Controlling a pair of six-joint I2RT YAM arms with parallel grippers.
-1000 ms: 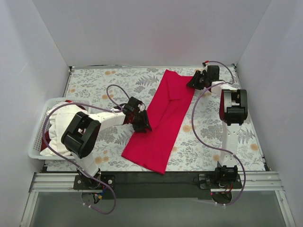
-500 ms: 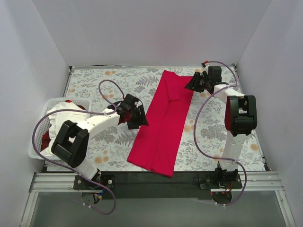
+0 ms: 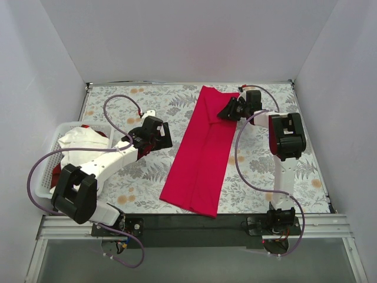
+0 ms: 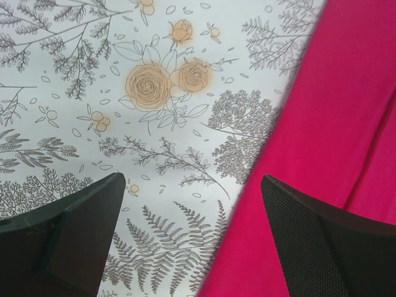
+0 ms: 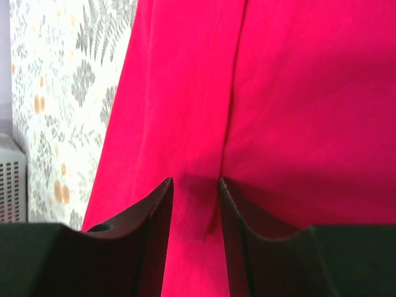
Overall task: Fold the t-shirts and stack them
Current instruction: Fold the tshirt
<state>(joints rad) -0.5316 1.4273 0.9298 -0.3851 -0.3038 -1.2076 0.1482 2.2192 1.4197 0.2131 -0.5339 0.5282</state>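
Note:
A bright red t-shirt (image 3: pixel 200 159) lies folded into a long narrow strip down the middle of the floral cloth. My left gripper (image 3: pixel 163 137) stands open at the strip's left edge and holds nothing. In the left wrist view one finger (image 4: pixel 80 229) is over the floral cloth, the other (image 4: pixel 328 241) over the red t-shirt (image 4: pixel 334 111). My right gripper (image 3: pixel 226 112) sits on the strip's upper right part. It is part open, with a fold of the red t-shirt (image 5: pixel 297 93) between its fingers (image 5: pixel 154 223). A white t-shirt (image 3: pixel 79 144) and some more red cloth (image 3: pixel 88 127) lie bunched in the basket.
The white slatted basket (image 3: pixel 42 177) stands at the left edge of the table. The grey floral cloth (image 3: pixel 118 106) covers the tabletop. White walls close in on the left, back and right. A black rail (image 3: pixel 194 223) runs along the near edge by the arm bases.
My left gripper has opened, let go of the shirt's left edge and drawn back up and to the left. My right gripper has moved leftward over the shirt.

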